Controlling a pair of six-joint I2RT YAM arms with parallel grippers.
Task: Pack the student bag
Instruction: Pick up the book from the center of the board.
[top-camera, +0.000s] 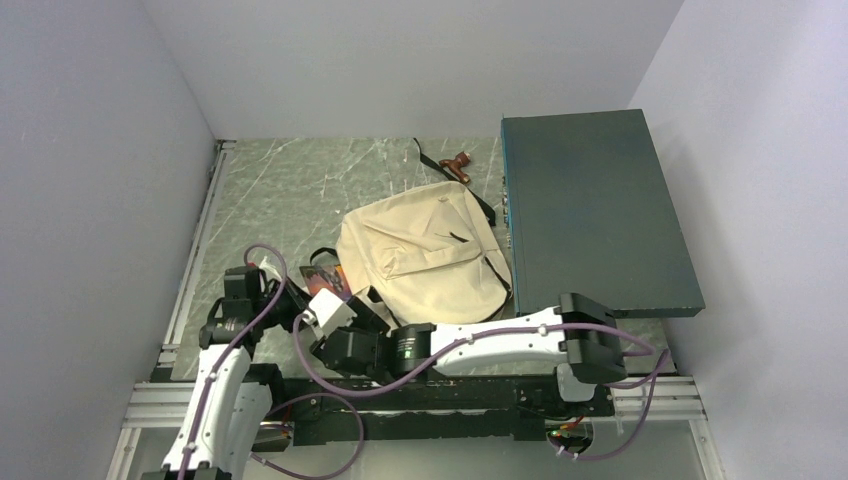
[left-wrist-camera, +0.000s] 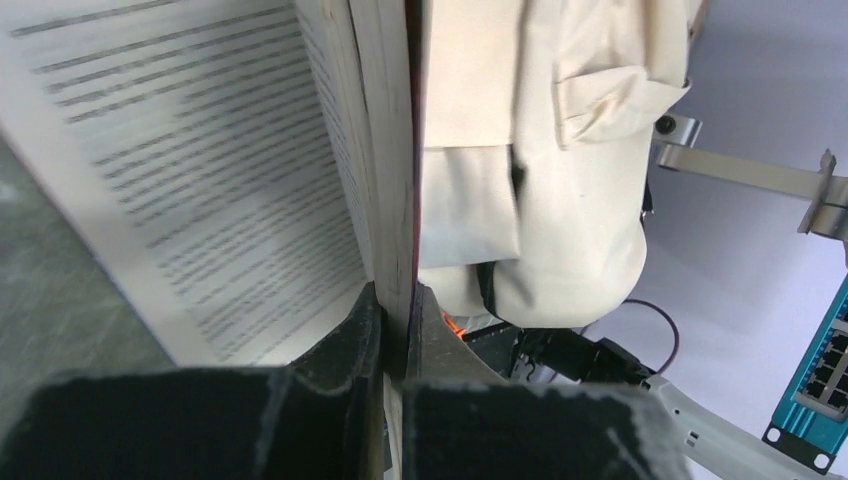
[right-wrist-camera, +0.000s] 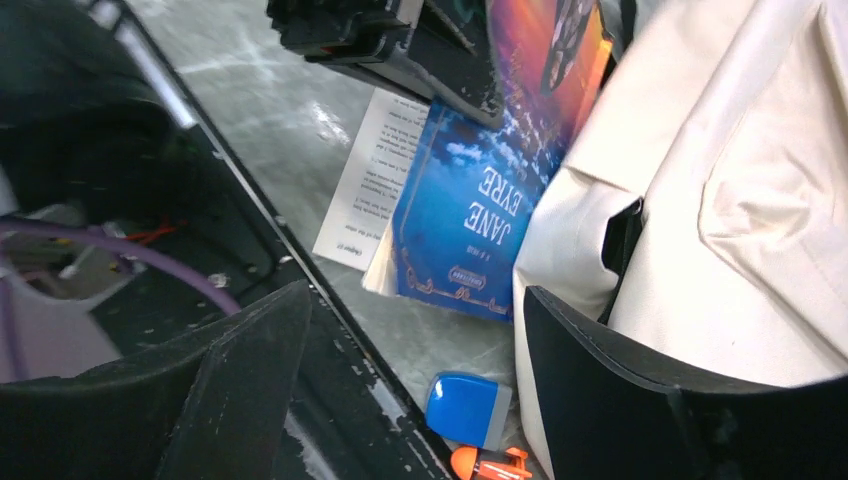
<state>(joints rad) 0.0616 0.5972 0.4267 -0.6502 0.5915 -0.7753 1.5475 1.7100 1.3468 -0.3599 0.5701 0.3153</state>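
The student bag (top-camera: 430, 255) is a beige canvas backpack lying flat mid-table, seen close in the left wrist view (left-wrist-camera: 560, 150) and the right wrist view (right-wrist-camera: 720, 180). A blue "Jane Eyre" book (right-wrist-camera: 470, 210) stands tilted against the bag's near left side, its pages fanned open (left-wrist-camera: 200, 170). My left gripper (left-wrist-camera: 398, 292) is shut on the book's cover and a thin block of pages, and shows from outside as the left gripper (right-wrist-camera: 400, 40). My right gripper (right-wrist-camera: 410, 300) is open just beside it, nothing between its fingers, hovering over the table near the bag's corner.
A big dark teal flat box (top-camera: 590, 210) fills the right side. A small blue block (right-wrist-camera: 468, 408) and an orange item (right-wrist-camera: 490, 465) lie by the table's near rail. A black strap and a brown pipe-like object lie behind the bag. White walls enclose the table.
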